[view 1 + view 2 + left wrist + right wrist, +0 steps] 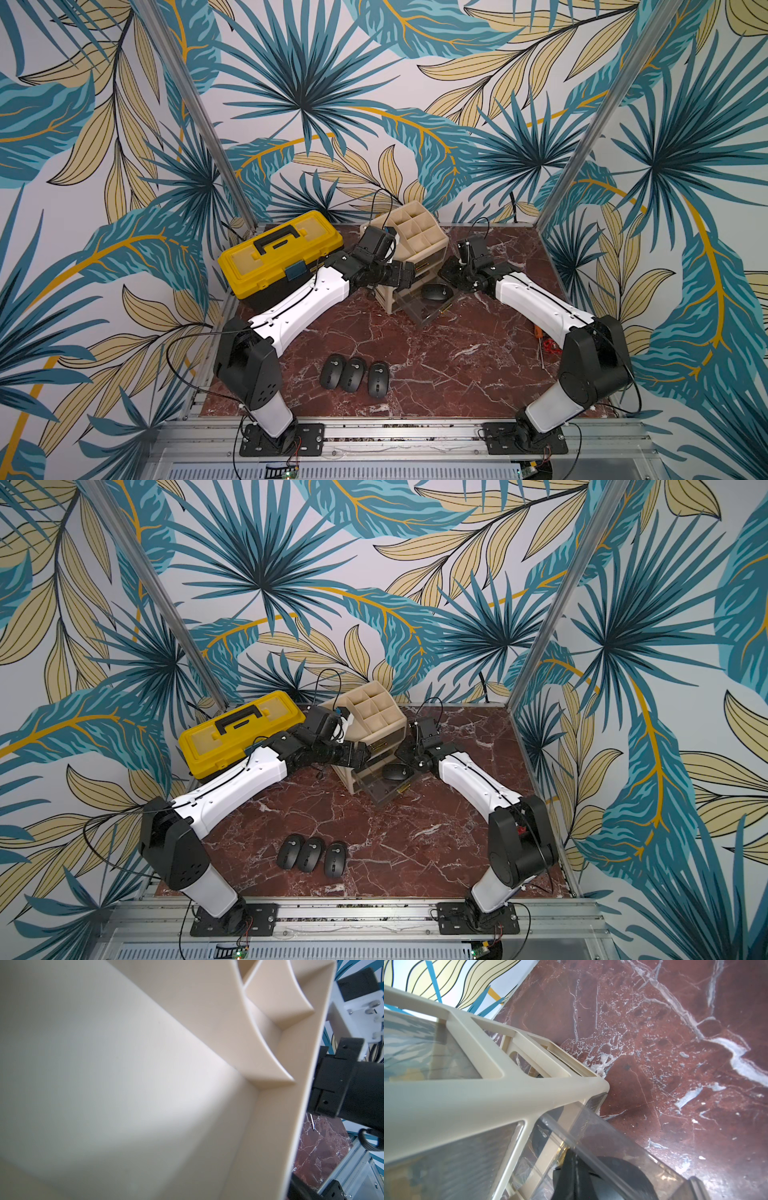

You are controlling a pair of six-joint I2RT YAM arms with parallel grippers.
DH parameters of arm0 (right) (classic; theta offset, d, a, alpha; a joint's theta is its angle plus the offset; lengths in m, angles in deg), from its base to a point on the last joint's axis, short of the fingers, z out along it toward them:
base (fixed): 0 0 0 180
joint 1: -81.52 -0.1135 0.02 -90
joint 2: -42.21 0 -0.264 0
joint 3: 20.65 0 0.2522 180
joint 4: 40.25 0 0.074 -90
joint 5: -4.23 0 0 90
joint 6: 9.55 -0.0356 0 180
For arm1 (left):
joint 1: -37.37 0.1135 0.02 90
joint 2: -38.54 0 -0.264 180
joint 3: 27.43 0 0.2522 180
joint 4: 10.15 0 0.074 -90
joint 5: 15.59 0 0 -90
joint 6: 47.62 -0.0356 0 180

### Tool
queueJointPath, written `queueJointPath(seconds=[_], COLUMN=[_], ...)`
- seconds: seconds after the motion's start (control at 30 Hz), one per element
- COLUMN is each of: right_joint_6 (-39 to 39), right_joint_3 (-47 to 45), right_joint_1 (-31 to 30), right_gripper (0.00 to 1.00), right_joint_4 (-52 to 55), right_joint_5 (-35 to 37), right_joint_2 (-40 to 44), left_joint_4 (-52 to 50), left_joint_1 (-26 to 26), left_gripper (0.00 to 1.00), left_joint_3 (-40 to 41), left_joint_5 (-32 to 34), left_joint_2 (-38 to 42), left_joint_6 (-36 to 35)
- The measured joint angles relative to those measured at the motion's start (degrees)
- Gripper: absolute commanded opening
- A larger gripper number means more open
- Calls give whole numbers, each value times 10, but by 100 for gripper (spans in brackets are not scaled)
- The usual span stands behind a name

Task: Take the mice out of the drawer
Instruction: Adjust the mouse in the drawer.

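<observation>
Three black mice point(353, 374) point(311, 854) lie side by side on the marble near the front. A beige organizer point(419, 232) point(374, 708) point(124, 1064) point(467, 1095) stands at the back, and its clear drawer point(419, 313) point(376, 791) is pulled out. One mouse point(434, 292) point(395, 771) point(623, 1174) lies in that drawer. A further mouse point(538, 1136) shows through the clear plastic deeper inside. My right gripper point(449, 272) point(577, 1167) is shut, its tips at the drawer's right wall beside the mouse. My left gripper point(401, 276) point(353, 757) stands wide against the organizer's left side, fingertips hidden.
A yellow toolbox point(278, 253) with a black handle sits at the back left, next to my left forearm. A small orange tool point(538, 332) and a red bit point(550, 345) lie by the right edge. An aluminium rail point(395, 432) runs along the front.
</observation>
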Motion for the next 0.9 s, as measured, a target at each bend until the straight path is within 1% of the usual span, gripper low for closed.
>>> queueJointPath(seconds=[0.17,0.37,0.63,0.9], right_joint_6=[-43,-65,-84,-83], right_joint_3=[-2,-1,11,21], right_joint_1=[-18,-27,-29,-35], right_gripper=[0,0,0,0], right_joint_4=[-5,1,16,37], right_joint_5=[32,52,54,43], right_joint_2=[0,-17,-38,-39], left_joint_4=[0,7,19,21], left_joint_1=[0,0,1,1], left_gripper=[100,100,100,100], left_joint_3=[0,6,12,13], left_joint_5=[-2,-5,-14,-16], left_joint_2=[0,0,0,0], left_joint_6=[1,2,3,3])
